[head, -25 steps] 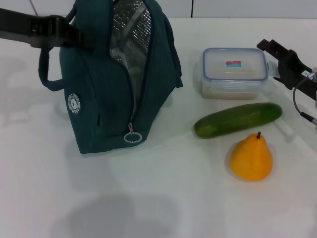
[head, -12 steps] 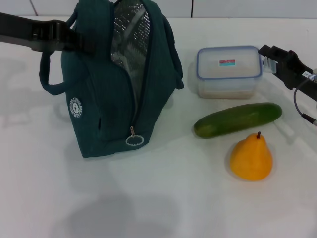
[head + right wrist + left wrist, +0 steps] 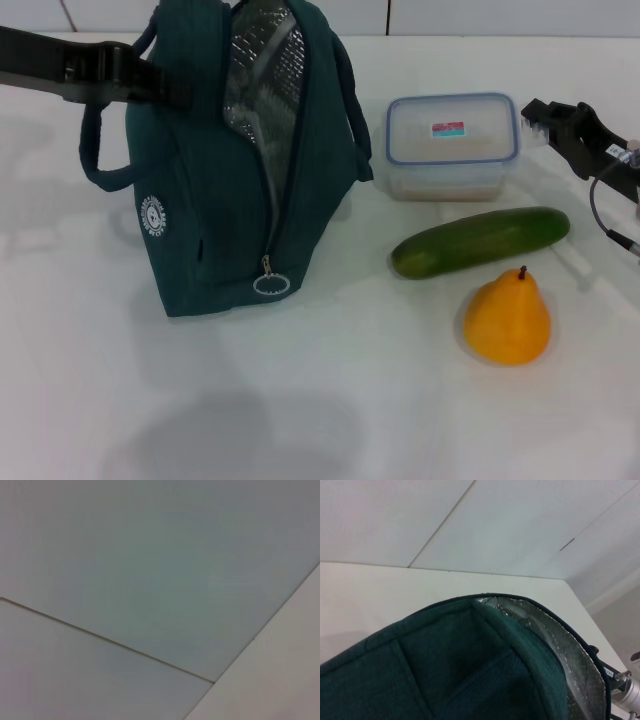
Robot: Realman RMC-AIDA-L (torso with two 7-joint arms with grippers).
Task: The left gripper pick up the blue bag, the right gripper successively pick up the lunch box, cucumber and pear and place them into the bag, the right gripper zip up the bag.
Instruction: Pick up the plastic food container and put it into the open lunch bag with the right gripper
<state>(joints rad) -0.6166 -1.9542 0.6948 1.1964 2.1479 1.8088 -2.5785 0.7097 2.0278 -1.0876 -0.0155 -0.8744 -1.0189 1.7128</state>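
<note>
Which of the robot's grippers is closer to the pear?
Right. The right gripper is at the lunch box, behind the pear. The left gripper is far across, at the blue bag.

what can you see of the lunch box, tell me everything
The lunch box is a clear, rounded-corner rectangular plastic container with a blue-rimmed lid and a small red-and-teal label on top. The lid is on. It sits level with its long side across the head view, behind the cucumber and beside the open bag, apart from both. The right claw is at its right end, still closing there. What is inside cannot be made out.
</note>
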